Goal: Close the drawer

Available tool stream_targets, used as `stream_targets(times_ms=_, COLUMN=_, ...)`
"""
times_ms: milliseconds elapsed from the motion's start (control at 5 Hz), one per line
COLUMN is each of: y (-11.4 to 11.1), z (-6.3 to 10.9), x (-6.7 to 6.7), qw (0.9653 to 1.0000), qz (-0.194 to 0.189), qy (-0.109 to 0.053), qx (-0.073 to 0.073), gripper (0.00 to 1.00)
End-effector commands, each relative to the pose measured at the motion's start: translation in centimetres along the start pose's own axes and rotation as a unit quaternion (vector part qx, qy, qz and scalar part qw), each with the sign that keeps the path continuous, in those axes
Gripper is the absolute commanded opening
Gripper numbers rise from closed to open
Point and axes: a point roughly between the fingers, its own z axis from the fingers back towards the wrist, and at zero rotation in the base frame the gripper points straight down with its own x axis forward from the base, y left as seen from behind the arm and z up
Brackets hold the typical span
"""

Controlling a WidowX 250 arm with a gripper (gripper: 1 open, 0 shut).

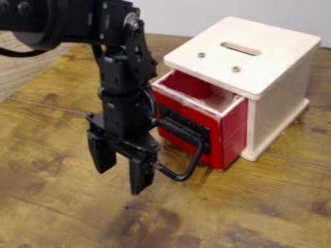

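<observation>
The glossy red drawer [204,108] sticks partly out of the front of the cream wooden box [265,77], its inside showing at the top. Its black loop handle [181,152] juts forward and down toward me. My black gripper [119,167] hangs fingers-down just left of the handle, open and empty, its right finger [142,170] close to or touching the loop; I cannot tell which. The arm rises above it and hides part of the drawer's left edge.
The box has a slot [241,47] in its top and stands at the back right of a worn wooden table [52,194]. A pale woven surface [33,58] lies at the far left.
</observation>
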Motion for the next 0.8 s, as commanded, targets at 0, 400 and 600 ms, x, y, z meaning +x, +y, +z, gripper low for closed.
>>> stream_targets(times_ms=0, y=-0.22, z=1.3, x=0.87, qw=0.9995, qz=-0.014, qy=-0.027, qx=0.012, gripper=1.0)
stream_targets(times_ms=400, y=0.45, z=0.94, x=1.4, qw=0.9995, qz=-0.014, qy=-0.022, qx=0.019, gripper=1.0)
stream_targets(times_ms=600, y=0.75, z=0.8, x=1.69, qw=0.9995, qz=-0.014, qy=-0.02, qx=0.021, gripper=1.0)
